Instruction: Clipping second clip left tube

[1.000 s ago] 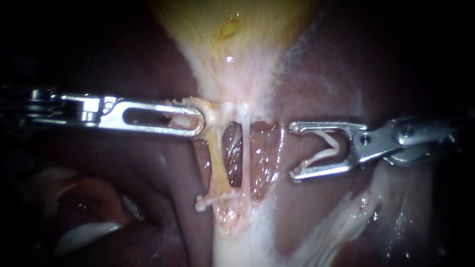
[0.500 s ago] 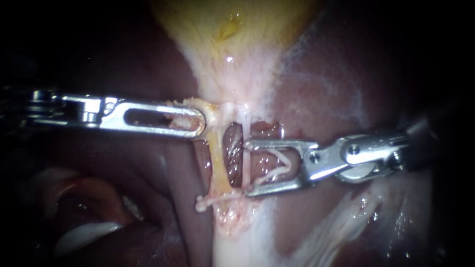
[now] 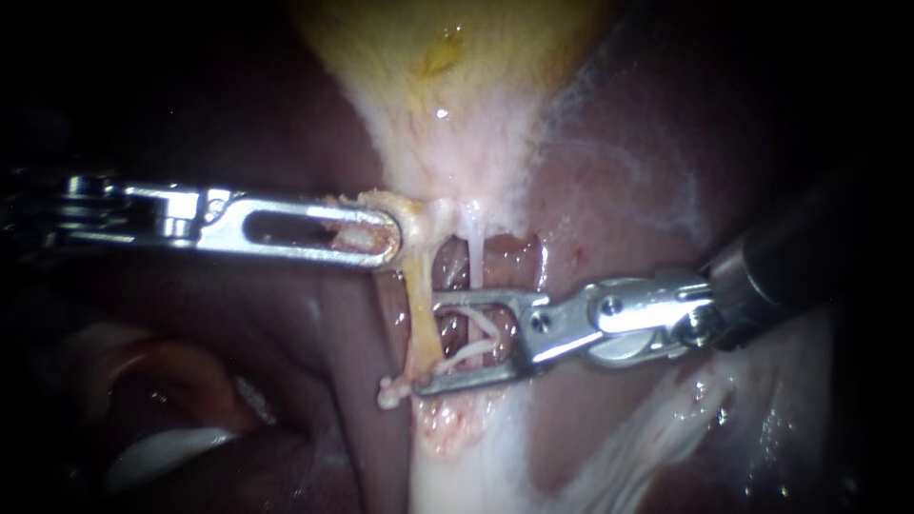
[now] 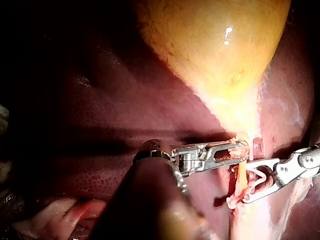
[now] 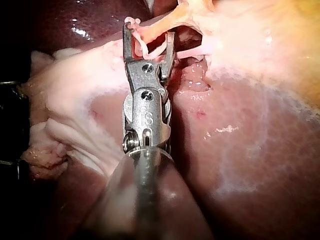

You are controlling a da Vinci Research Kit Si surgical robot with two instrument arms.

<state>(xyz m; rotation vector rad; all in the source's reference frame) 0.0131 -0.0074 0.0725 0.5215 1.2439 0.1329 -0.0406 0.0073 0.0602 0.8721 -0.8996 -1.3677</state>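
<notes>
The yellowish left tube (image 3: 415, 286) runs down from the gallbladder (image 3: 447, 57) neck to a white clip (image 3: 388, 392) across its lower end. Beside it is the thin pale right tube (image 3: 473, 252). My left instrument (image 3: 373, 240) is shut on the yellow tissue at the neck, also seen in the left wrist view (image 4: 240, 148). My right instrument (image 3: 428, 346) holds an open white clip (image 3: 479, 330) between wide-apart jaws. They pass in front of the right tube just above the lower clip, and their tips reach the left tube. The right wrist view shows those jaws (image 5: 148, 31) around the tube (image 5: 165, 25).
Dark red liver (image 3: 619, 190) lies on both sides of the tubes. Pale fatty tissue (image 3: 657, 428) runs below my right instrument. A wet reddish fold (image 3: 162, 381) sits at the lower left. Behind the tubes there is an open window of raw tissue (image 3: 505, 257).
My right instrument has moved left with its open clip, from clear of the tubes to passing in front of the right tube and reaching the left tube. My left instrument holds its grip.
</notes>
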